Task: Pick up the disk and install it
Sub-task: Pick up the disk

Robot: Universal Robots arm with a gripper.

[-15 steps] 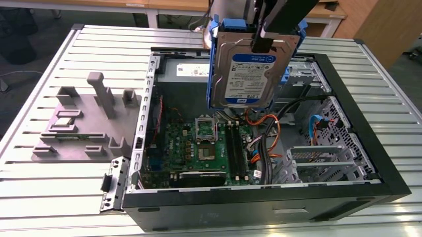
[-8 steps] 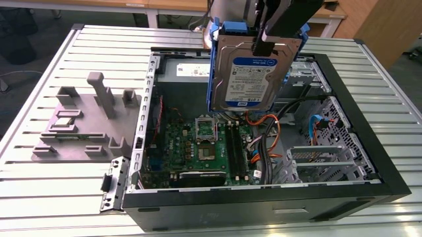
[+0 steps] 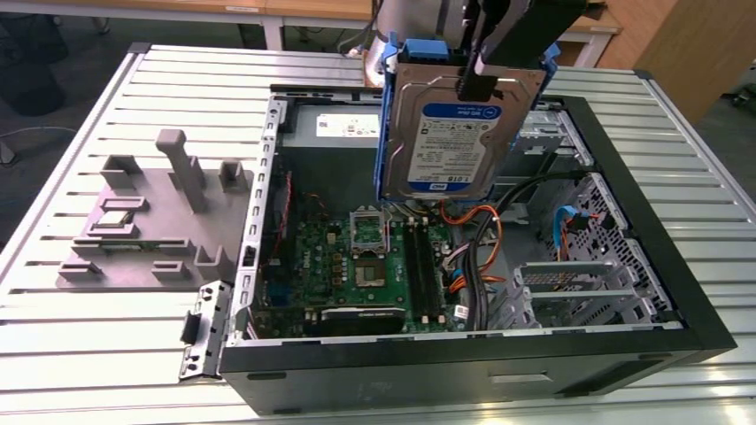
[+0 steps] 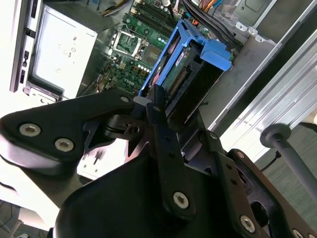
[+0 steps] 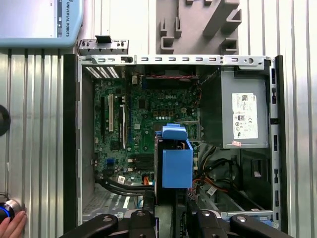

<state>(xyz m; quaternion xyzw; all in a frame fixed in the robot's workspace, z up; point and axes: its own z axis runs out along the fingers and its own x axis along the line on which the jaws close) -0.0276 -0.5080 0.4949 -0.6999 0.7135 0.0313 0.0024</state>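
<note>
The disk (image 3: 452,146), a silver hard drive with a white-and-blue label in a blue plastic carrier, hangs upright in the air over the open computer case (image 3: 473,372). My gripper (image 3: 477,81) is shut on its upper edge, black fingers clamping both faces. In the second wrist view the disk (image 4: 193,67) shows past the black fingers (image 4: 157,106), with the motherboard behind it. In the first wrist view the disk (image 5: 177,161) appears edge-on as a blue strip above the case interior.
Inside the case lie the green motherboard (image 3: 366,266), orange and black cables (image 3: 479,243), a silver drive cage (image 3: 579,288) and the power supply (image 5: 242,116). A grey fixture block (image 3: 154,221) sits on the slatted metal table (image 3: 95,354). A hand (image 5: 12,225) rests at the table's edge.
</note>
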